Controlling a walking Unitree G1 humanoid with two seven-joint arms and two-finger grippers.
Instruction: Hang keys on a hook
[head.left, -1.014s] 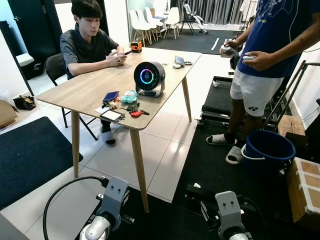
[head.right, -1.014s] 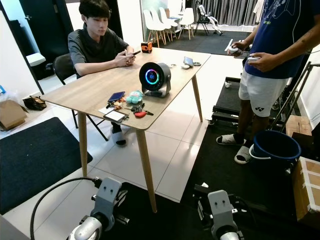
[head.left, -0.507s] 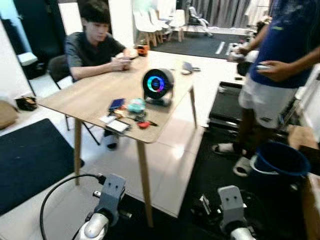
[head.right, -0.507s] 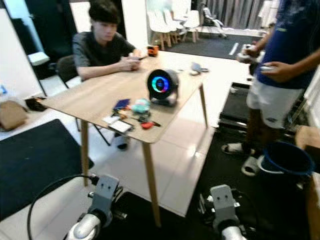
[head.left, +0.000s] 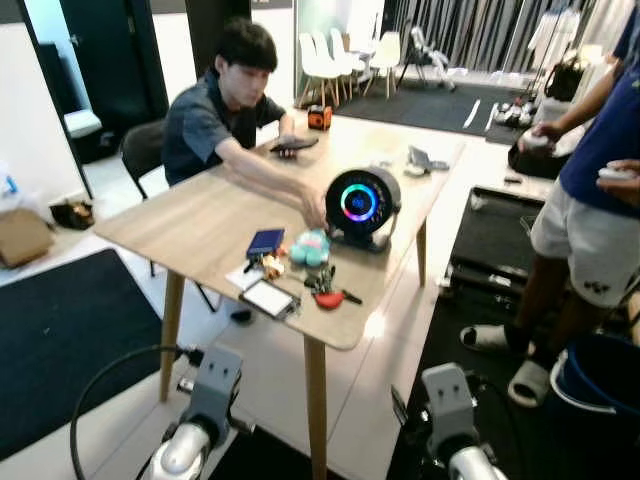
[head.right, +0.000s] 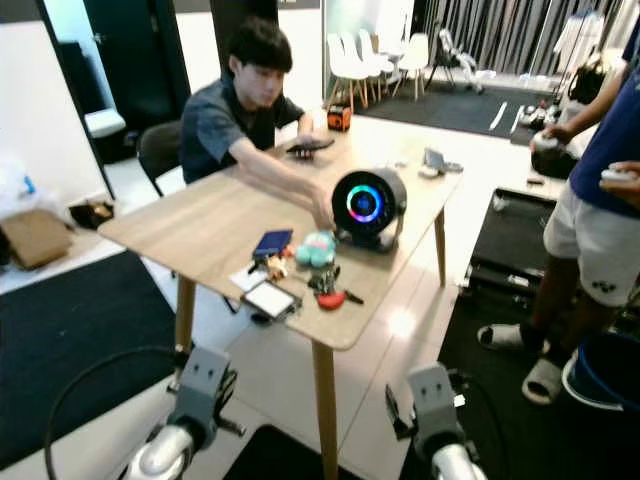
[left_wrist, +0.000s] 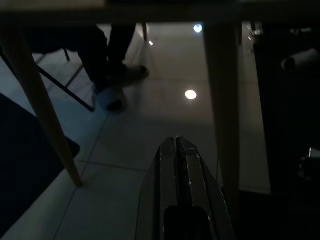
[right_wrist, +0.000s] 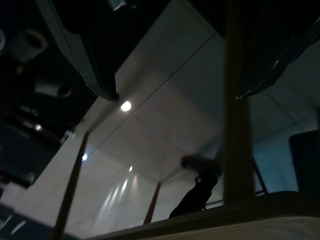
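Keys (head.left: 325, 291) lie on my table's (head.left: 190, 220) near edge. Left gripper (left_wrist: 180, 150) low, fingers pressed together; right gripper (right_wrist: 175, 90) low, fingers spread. Seated person's hand (head.left: 316, 213) reaches toward the fan (head.left: 360, 203).

A wooden table (head.left: 190, 225) is set on glossy white floor tiles (head.left: 120, 395) between black mats (head.left: 55, 345) — white chairs (head.left: 325, 65) and dark curtains (head.left: 470, 30) are seen beyond — with a blue bucket (head.left: 605, 375) nearby.

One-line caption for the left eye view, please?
Seated person reaches across wooden table toward glowing round speaker; both arms hang low.
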